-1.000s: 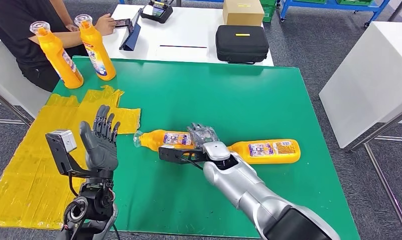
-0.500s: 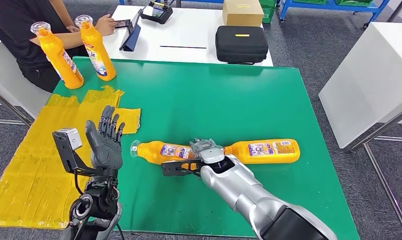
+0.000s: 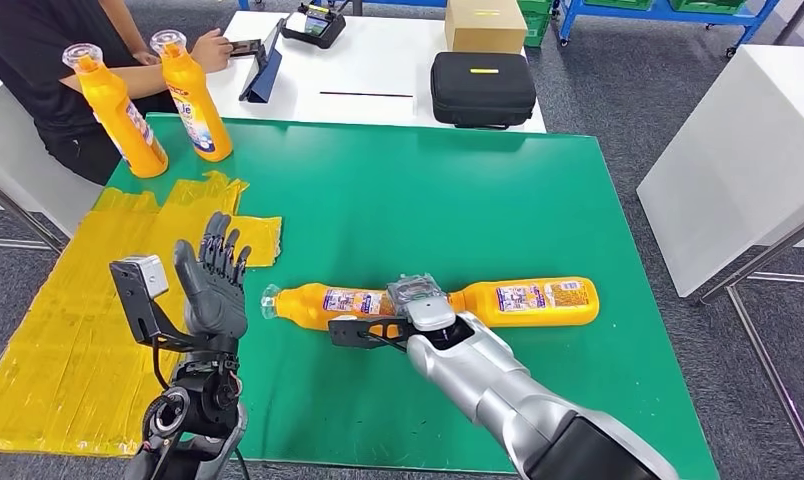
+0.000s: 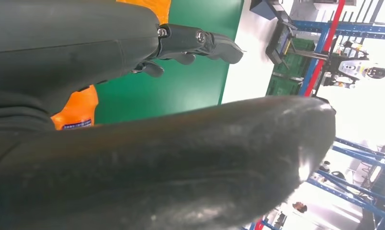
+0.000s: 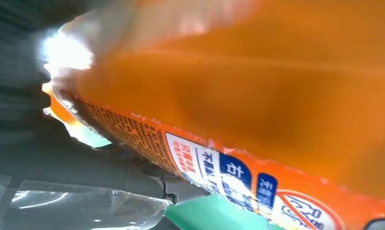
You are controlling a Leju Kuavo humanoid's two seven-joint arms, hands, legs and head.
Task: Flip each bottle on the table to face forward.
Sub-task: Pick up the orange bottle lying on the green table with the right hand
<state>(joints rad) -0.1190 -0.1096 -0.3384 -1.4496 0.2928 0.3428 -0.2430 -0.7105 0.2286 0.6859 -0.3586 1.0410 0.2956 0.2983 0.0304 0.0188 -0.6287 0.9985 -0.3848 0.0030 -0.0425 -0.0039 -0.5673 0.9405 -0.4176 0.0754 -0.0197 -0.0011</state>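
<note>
While the right robot hand [image 3: 415,296] grips the base end of a lying orange bottle [image 3: 328,302], that bottle rests on its side on the green table [image 3: 428,190], near the middle, with its clear cap pointing toward the robot's left. Its label faces up in the head view. The right wrist view shows the same bottle [image 5: 257,96] close against the hand, with the printed label edge [image 5: 219,167] visible and the fingers largely hidden behind the orange body.

A second lying orange bottle [image 3: 526,302] rests on the table just to the right of the right robot hand, in line with the first, its label also facing up. Whether the two bottles touch cannot be told, since the hand covers the gap between them.

The left robot hand [image 3: 214,285] is raised above the front left part of the table, palm upright, fingers spread apart and holding nothing. In the left wrist view its dark fingers [image 4: 200,43] extend over the green surface.

Two upright orange bottles stand at the far left corner of the table: one [image 3: 115,108] at the edge and one [image 3: 191,95] just beside it. A yellow sheet [image 3: 88,310] covers the left side of the table. A person in a dark top [image 3: 48,60] sits beyond that corner. On the white table [image 3: 378,60] behind lie a black case [image 3: 482,86] and a cardboard box [image 3: 486,22].
</note>
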